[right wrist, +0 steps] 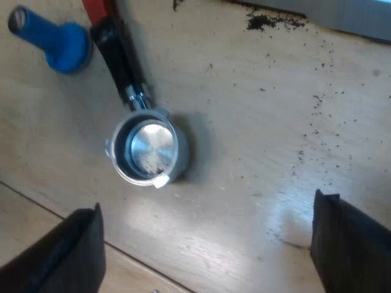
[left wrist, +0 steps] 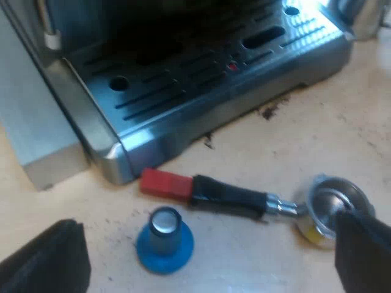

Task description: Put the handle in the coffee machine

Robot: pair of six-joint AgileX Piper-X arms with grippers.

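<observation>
The metal holder [left wrist: 333, 207] lies loose on the wooden table, its dark handle [left wrist: 229, 196] ending in a red tip [left wrist: 164, 183] near the espresso machine's drip tray [left wrist: 201, 73]. From above, its round basket [right wrist: 148, 152] looks empty, with the handle [right wrist: 119, 58] running away from it. My left gripper [left wrist: 208, 259] hovers open above the table, one finger [left wrist: 363, 253] beside the basket. My right gripper [right wrist: 208, 244] is open too, its fingers wide apart over bare table close to the basket.
A blue tamper [left wrist: 165, 239] stands on the table beside the red tip, near the handle. Coffee grounds [right wrist: 269, 21] are scattered on the table by the machine's base.
</observation>
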